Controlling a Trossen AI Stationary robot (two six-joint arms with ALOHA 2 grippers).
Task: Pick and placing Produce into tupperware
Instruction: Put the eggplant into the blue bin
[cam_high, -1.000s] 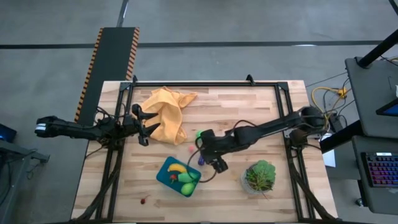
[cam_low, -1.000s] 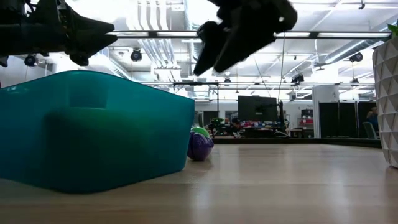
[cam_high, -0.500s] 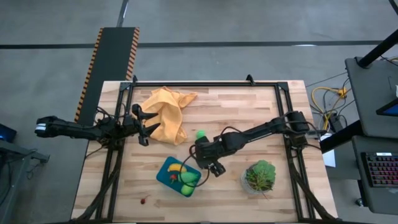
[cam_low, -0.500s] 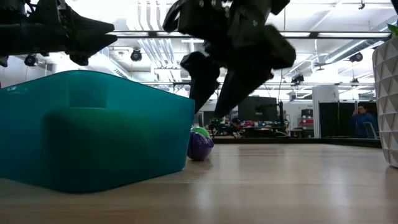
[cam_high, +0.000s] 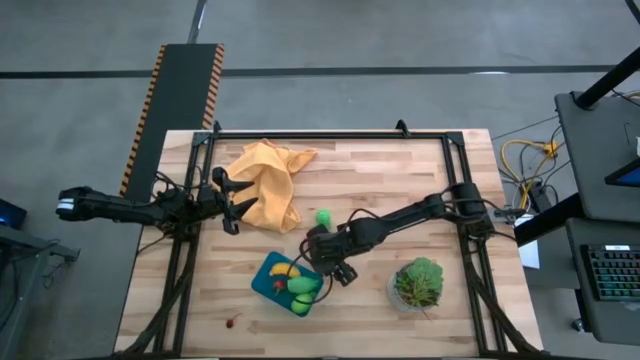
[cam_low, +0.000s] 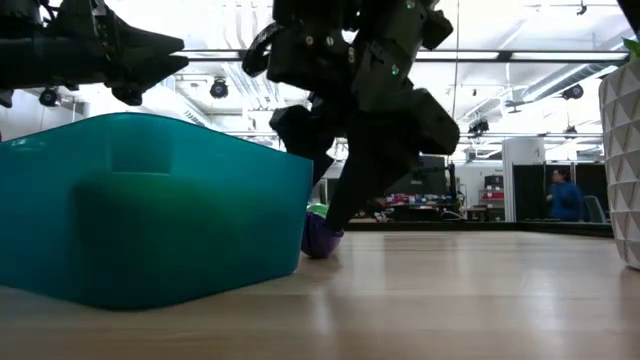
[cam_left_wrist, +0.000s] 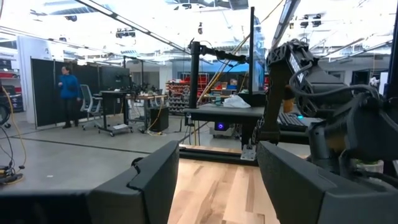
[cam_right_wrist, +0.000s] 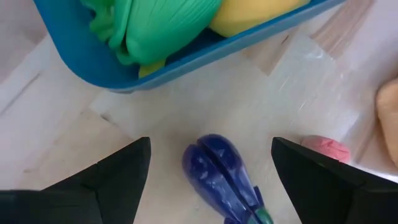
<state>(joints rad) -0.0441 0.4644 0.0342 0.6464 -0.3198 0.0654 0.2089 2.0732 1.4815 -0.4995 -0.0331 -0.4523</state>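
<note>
- Sitting nearest on the desk (cam_high: 400, 170), the teal tupperware (cam_low: 150, 215) holds a banana (cam_high: 284, 269) and green produce (cam_high: 301, 287).
- Just beside it, the right gripper (cam_right_wrist: 208, 163) hangs over the purple eggplant (cam_right_wrist: 221, 175), jaws released.
- Farther off, the left gripper (cam_high: 228, 203) waits by the orange cloth (cam_high: 266, 180), jaws released.

Teal-blue tupperware (cam_high: 272, 283) containing a yellow banana (cam_high: 285, 269) and 2 green pieces (cam_high: 300, 287); purple eggplant (cam_right_wrist: 219, 175) with green stem; pink piece (cam_right_wrist: 326, 149); bright green piece (cam_high: 323, 216); small red piece (cam_high: 232, 321); orange-yellow cloth (cam_high: 265, 181); leafy green plant (cam_high: 419, 280); pale wood-grain table (cam_high: 400, 190) with black frame; black panel (cam_high: 173, 104) edged in orange-and-black stripes; dark arms.
</note>
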